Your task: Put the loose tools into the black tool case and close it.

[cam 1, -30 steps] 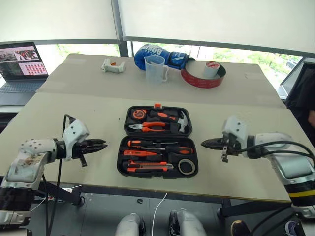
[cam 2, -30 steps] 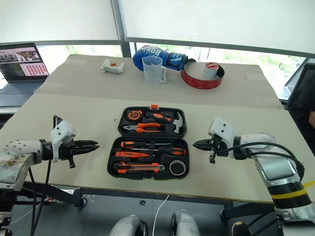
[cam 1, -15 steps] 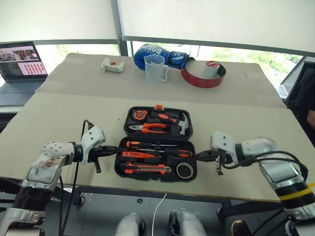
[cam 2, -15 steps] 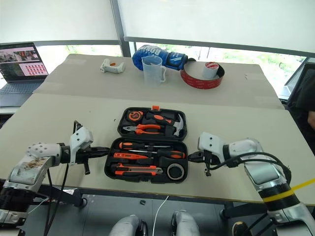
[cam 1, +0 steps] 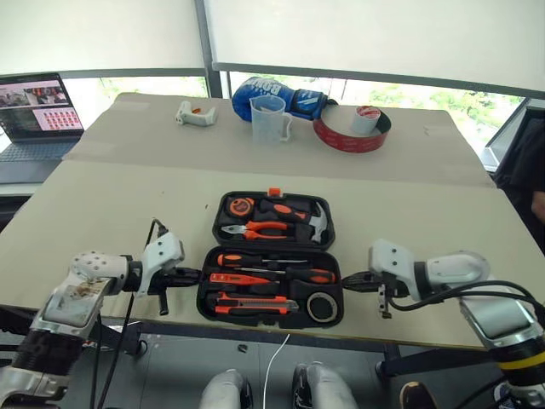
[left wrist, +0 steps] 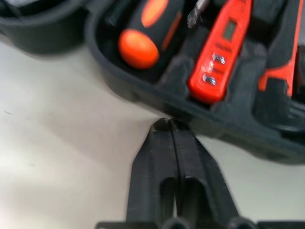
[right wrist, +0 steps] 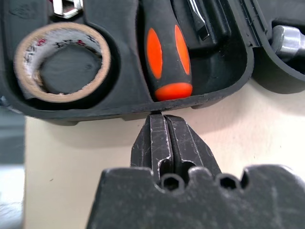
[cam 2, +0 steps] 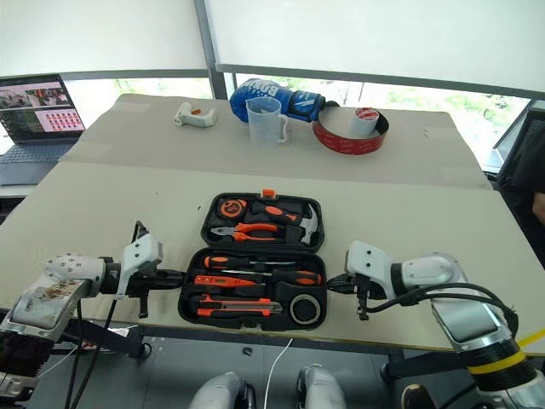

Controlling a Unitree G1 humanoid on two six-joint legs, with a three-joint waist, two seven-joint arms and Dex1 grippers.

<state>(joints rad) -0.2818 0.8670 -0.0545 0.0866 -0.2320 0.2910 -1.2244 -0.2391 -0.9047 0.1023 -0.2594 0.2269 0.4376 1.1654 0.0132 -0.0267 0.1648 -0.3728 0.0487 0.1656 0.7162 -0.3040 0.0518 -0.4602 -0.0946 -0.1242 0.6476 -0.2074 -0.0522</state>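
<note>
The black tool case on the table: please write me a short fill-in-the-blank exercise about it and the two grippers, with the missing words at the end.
1. The black tool case lies ____ on the table, its tools showing.
2. The small pale tan tape roll sits in the half ____ to the robot.
3. The left gripper and the right gripper point at the case's near half from ____ sides.
4. The jaws of both grippers are ____.

Missing words: open; nearer; opposite; shut

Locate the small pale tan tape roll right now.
The small pale tan round tape roll sits in the near right corner recess of the open black plastic tool case, just right of the orange-black utility knife, near the right gripper.
</note>
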